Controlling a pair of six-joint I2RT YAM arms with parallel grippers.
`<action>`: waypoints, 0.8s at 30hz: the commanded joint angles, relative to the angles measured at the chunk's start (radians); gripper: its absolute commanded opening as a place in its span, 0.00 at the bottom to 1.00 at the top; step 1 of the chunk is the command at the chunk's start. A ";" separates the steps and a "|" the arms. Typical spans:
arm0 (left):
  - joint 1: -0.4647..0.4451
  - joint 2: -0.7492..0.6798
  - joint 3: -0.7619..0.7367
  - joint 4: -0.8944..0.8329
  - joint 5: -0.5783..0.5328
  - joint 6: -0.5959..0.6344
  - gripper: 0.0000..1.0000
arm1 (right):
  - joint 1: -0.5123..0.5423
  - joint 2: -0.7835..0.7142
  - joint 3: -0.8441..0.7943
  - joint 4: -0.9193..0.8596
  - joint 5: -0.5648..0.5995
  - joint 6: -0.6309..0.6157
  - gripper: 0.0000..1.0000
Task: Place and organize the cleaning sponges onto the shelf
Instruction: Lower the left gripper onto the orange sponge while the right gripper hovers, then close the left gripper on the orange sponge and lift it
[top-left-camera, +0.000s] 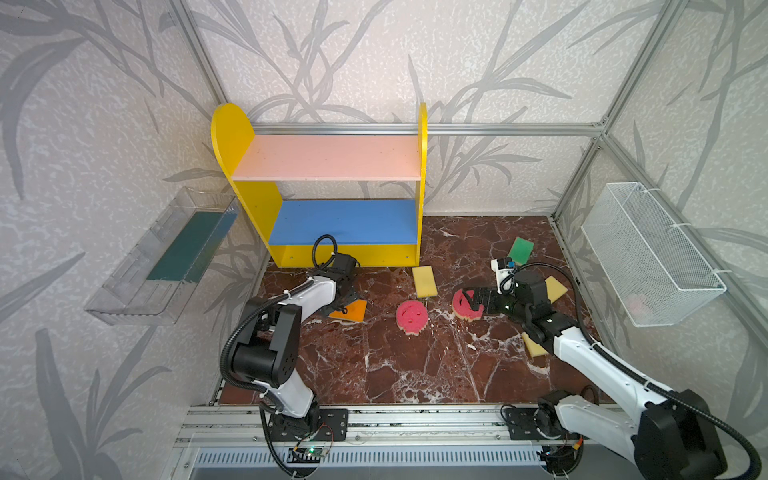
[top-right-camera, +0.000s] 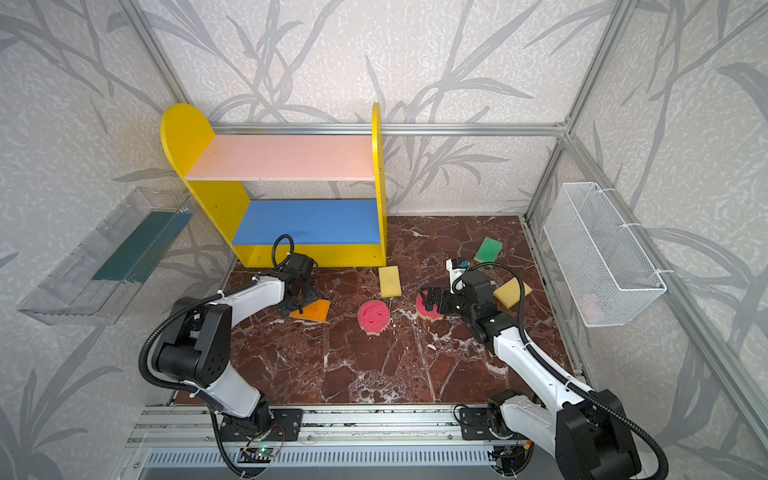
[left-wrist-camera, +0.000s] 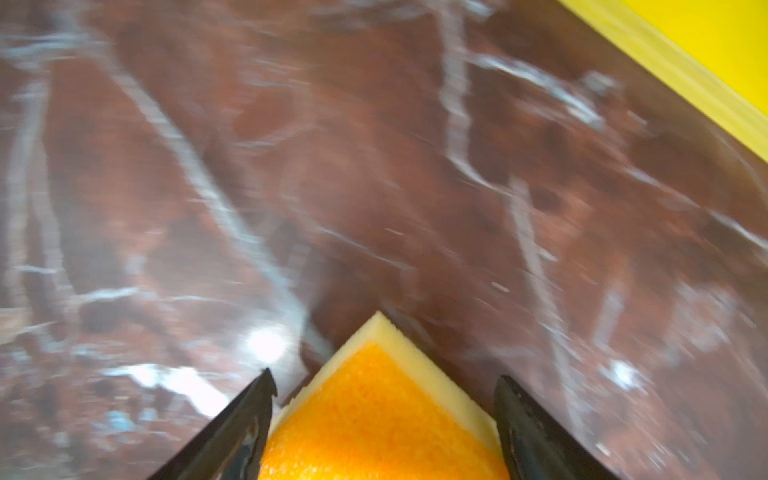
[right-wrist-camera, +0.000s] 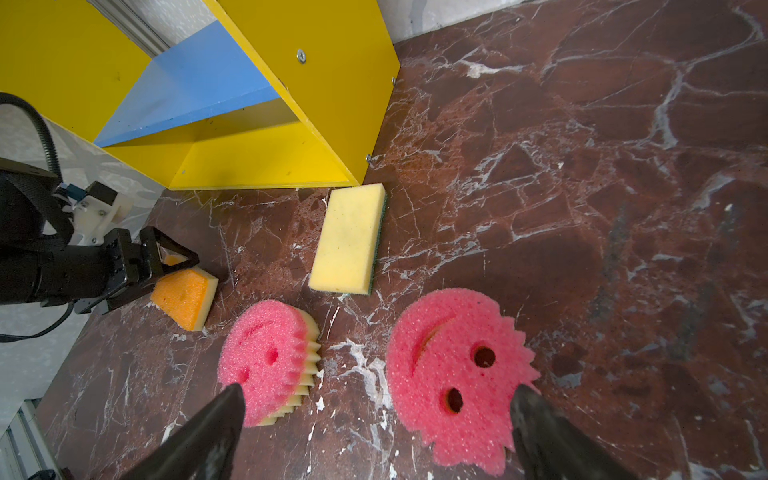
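The yellow shelf stands at the back with its pink and blue boards bare. An orange-faced sponge lies in front of it, and my left gripper is open with a finger close on each side of its corner. One pink smiley sponge lies mid-floor. My right gripper is open over the other pink sponge. A yellow sponge, a green-faced one and two yellow ones beside my right arm lie on the floor.
A clear plastic tray hangs on the left wall. A white wire basket hangs on the right wall with a faint pink thing inside. The floor is brown marble, with a metal rail along its front edge.
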 joint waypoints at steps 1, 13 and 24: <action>-0.066 0.045 0.050 -0.031 -0.019 0.017 0.83 | 0.005 0.001 -0.006 0.015 -0.008 -0.011 0.97; -0.100 -0.091 0.063 -0.095 -0.031 0.027 0.99 | 0.005 0.009 -0.005 0.024 -0.029 -0.015 0.97; -0.232 -0.134 -0.140 0.154 -0.115 -0.277 0.99 | 0.019 0.009 -0.014 0.024 -0.034 -0.025 0.97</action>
